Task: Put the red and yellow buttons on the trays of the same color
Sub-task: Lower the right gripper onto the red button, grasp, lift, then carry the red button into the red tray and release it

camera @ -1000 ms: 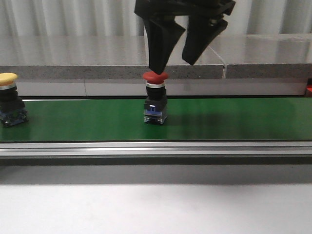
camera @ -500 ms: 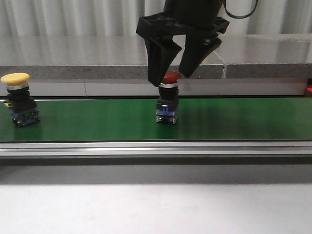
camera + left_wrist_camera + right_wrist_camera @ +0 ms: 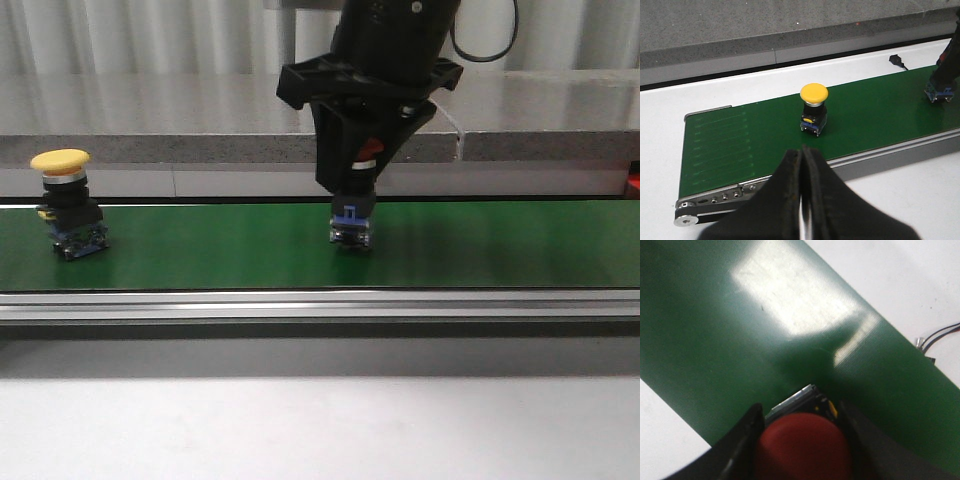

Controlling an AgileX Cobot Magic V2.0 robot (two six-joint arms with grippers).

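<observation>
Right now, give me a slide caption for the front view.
Right gripper closes on the red button while the yellow button rides the green belt.

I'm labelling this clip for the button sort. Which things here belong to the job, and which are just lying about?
Job:
red button, between the right gripper's fingers
yellow button, standing free on the belt
left gripper, shut, away from both
No trays in view.

Just there:
green belt, carrying both buttons
black cable on the white surface beyond the belt

Black right arm [image 3: 395, 40], angular matte jaws, black cable [image 3: 490, 45] looping beside it
</observation>
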